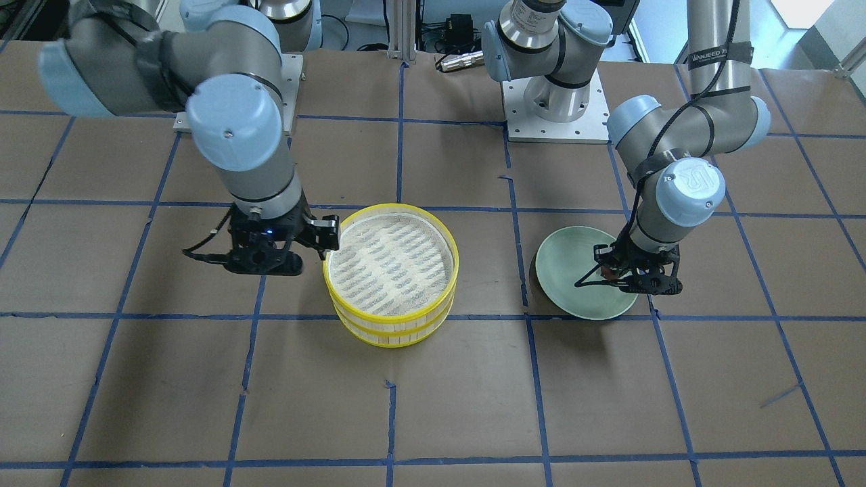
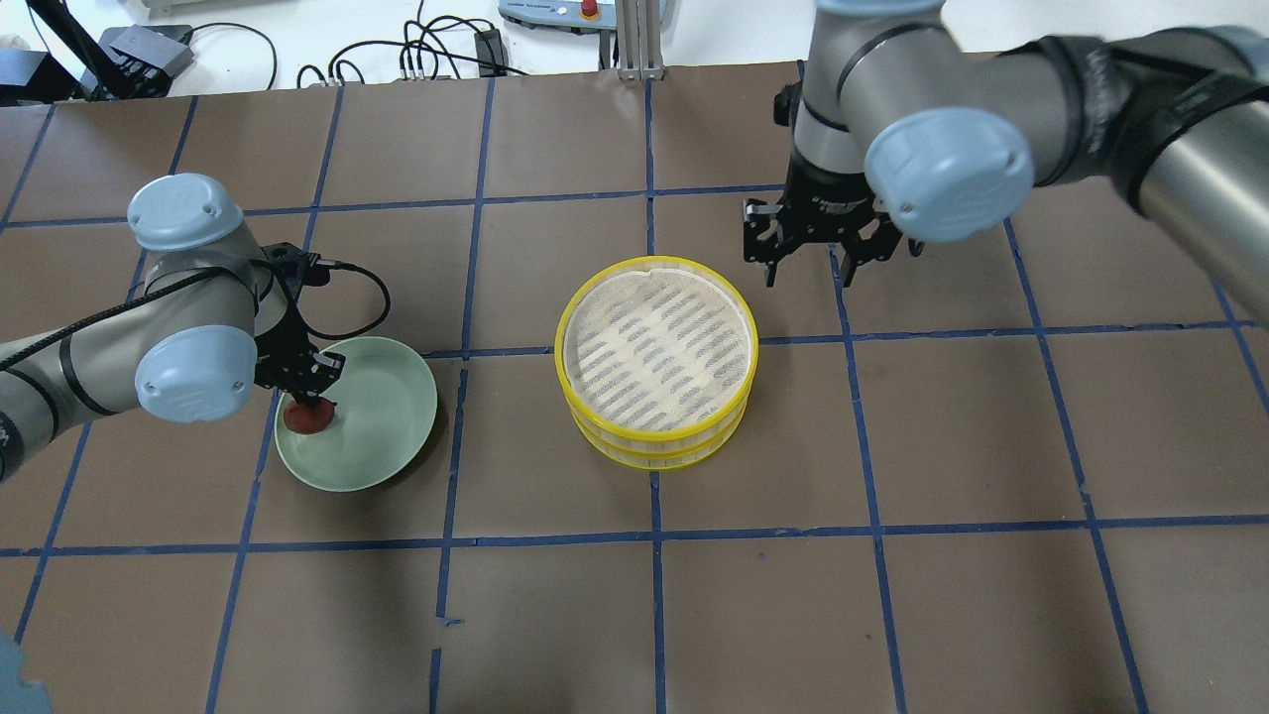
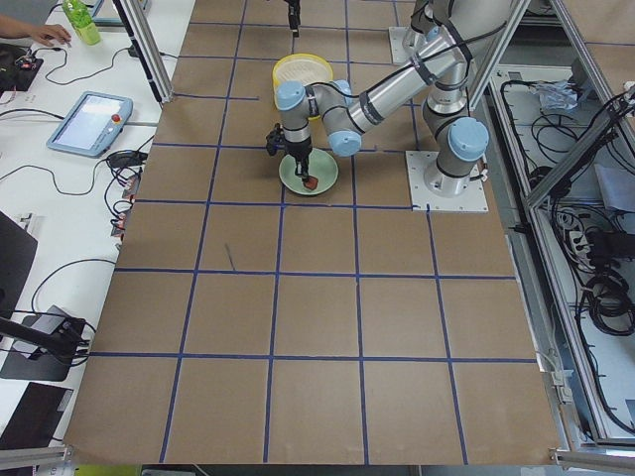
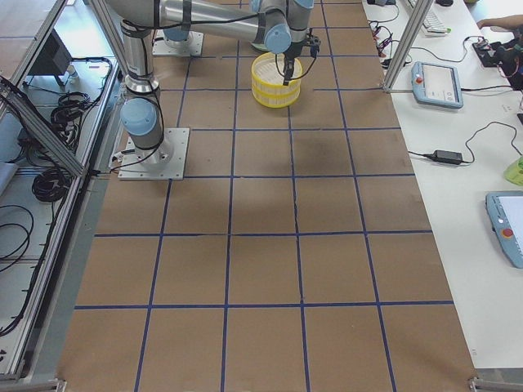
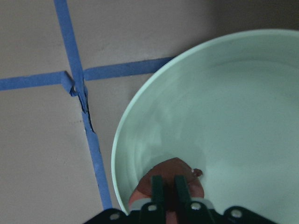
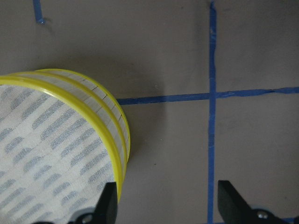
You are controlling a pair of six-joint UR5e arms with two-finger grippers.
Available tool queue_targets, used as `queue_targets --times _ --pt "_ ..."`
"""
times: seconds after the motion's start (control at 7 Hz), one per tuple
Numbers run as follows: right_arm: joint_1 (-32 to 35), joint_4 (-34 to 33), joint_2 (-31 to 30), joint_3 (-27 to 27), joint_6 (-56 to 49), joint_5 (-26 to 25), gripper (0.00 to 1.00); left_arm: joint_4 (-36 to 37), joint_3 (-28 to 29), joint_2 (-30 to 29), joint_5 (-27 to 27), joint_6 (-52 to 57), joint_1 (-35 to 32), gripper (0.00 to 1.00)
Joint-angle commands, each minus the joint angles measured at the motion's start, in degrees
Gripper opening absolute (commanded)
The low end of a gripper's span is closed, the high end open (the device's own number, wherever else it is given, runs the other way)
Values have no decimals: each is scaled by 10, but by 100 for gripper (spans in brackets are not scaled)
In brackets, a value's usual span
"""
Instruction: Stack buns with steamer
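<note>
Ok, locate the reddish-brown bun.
Overhead view, left side: the reddish-brown bun lies in the pale green plate near its left rim, gripped by the left tool.

Table top [image 2: 892,595]: covered edge to edge in brown paper, matte, evenly lit, only soft shadows. Blue tape [image 2: 657,595] divides it into a grid of large squares; some strips are slightly crooked or torn at the crossings.

Top of the overhead view: white surface past the table with loose black cables [image 2: 436,45].

Exterior left view: white bench [image 3: 40,218] down the left edge, carrying a grey tablet-like controller [image 3: 87,121] and a green bottle [image 3: 82,22]. An aluminium post [image 3: 147,55] rises beside it. Right edge: metal framing over bundled cables [image 3: 595,248].

Exterior right view: second white bench [image 4: 466,122] at right, with a black power adapter [image 4: 448,155].
</note>
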Motion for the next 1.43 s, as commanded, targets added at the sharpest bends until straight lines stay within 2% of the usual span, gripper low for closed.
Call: queue_targets --times 0.0,0.14,0.43,0.57,0.86,1.0,1.14,1.29 --pt "-28 89 -68 -46 -2 4 100 -21 22 34 -14 -23 -22 1" --pt "-22 88 -80 -39 -1 -2 100 -58 48 61 -34 -46 -42 1" --pt "-22 82 -90 -23 -3 -3 100 -156 142 76 -113 -189 -123 1" --pt "-23 82 -90 -22 -3 -3 100 -158 168 72 -160 -262 -180 1" --pt "-23 82 -93 -22 -3 -3 100 -112 169 57 -172 -372 -269 2" --pt "-23 82 -94 -22 -3 -4 100 -69 164 31 -170 -424 -306 3" --pt "-23 83 -94 -22 -3 -5 100 -18 160 -2 -167 -453 -332 8" --pt "-23 85 -94 -22 -3 -6 100 -5 160 -23 -165 -462 -338 90"
